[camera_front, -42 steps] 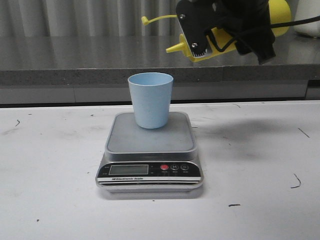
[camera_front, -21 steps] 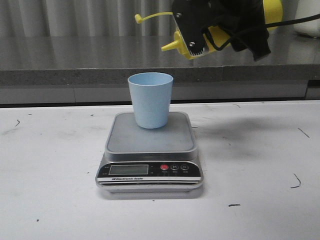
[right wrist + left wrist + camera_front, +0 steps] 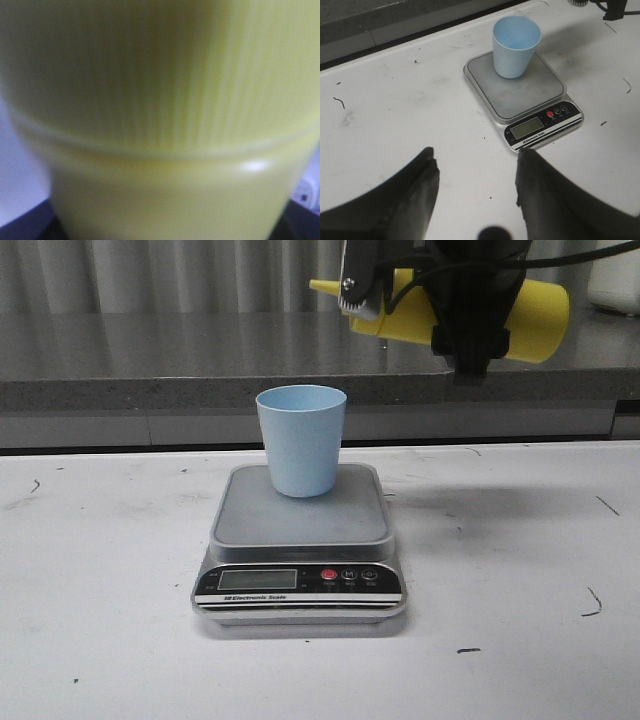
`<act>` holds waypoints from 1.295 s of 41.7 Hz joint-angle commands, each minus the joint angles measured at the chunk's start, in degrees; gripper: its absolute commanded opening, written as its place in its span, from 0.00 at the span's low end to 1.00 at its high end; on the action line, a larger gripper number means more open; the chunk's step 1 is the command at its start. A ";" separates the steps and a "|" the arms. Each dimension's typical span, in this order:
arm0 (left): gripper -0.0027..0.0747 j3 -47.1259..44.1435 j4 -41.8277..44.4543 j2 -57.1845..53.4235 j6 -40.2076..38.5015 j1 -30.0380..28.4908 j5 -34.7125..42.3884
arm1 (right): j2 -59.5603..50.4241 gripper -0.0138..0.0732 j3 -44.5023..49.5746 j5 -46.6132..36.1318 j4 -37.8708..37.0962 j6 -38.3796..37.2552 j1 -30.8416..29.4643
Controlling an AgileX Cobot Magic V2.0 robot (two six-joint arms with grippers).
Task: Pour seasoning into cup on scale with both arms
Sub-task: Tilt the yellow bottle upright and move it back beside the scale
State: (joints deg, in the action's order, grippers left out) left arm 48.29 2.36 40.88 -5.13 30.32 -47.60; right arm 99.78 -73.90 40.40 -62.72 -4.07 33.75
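Note:
The light blue cup (image 3: 301,438) stands upright on the grey platform of the scale (image 3: 300,530), towards its far edge. My right gripper (image 3: 400,295) is shut on the yellow seasoning bottle (image 3: 530,320) and holds it lying nearly level, high above and right of the cup, nozzle pointing left. The bottle fills the right wrist view (image 3: 160,120). My left gripper (image 3: 475,175) is open and empty above the table, near the scale (image 3: 520,95) and cup (image 3: 515,45). It does not show in the front view.
A grey counter ledge (image 3: 150,390) runs along the back of the white table (image 3: 100,640). A white object (image 3: 615,280) stands at the far right on the ledge.
My right gripper has turned the bottle from nozzle tilted down-left to nearly level. The tethered cap no longer shows. Cup and scale have not moved.

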 commanded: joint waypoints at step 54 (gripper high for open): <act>0.50 1.34 0.06 -0.04 -0.47 -0.10 3.95 | -8.95 0.57 36.98 -85.01 44.90 -6.25 -25.62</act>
State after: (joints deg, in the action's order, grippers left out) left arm 48.29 2.36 40.88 -5.13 30.32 -47.60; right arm 90.86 -35.54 -33.23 -19.63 -11.02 8.48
